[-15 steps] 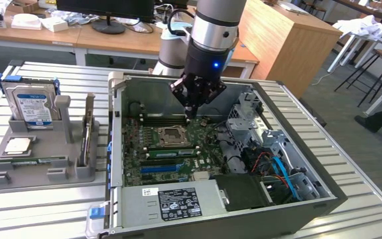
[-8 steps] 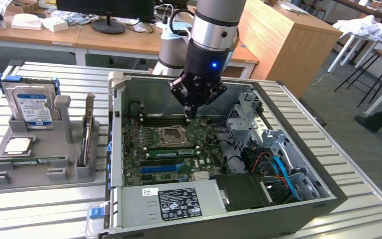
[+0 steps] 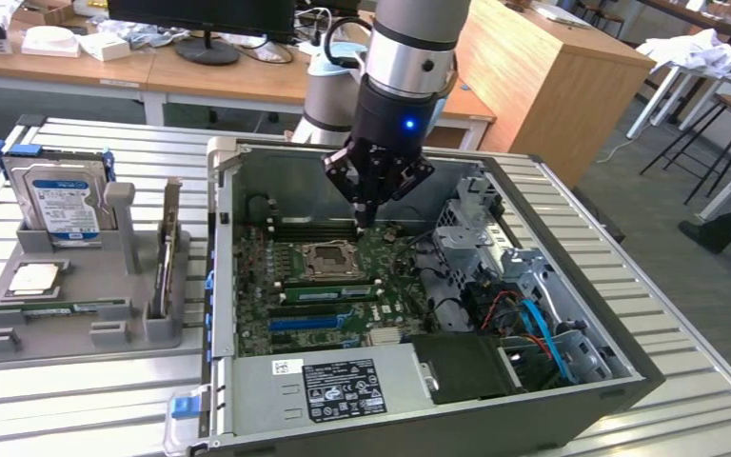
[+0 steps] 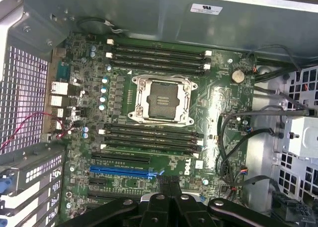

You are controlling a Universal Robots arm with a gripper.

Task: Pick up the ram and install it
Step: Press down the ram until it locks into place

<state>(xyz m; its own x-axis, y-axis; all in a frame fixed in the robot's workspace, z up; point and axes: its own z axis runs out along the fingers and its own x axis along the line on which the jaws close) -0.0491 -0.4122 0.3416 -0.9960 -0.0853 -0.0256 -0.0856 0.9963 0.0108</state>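
Exterior view — slatted metal table [image 3: 73, 400], open computer case [image 3: 620, 381], wooden desks [image 3: 87, 67] behind.

A blue-labelled silver hard drive [image 3: 64, 205] stands upright at the far end of a grey plastic parts holder [image 3: 35, 333] on the exterior view's left. A square silver processor chip [image 3: 34, 278] lies flat just nearer on it. Right of the holder, an open black computer case [image 3: 594, 381] exposes a green motherboard [image 4: 218, 93] with an empty metal processor socket [image 4: 161, 100].

The ram [image 3: 68, 309], a thin green stick, lies flat in a grey holder slot, well apart from the gripper [image 3: 363, 221], toward the exterior view's left.
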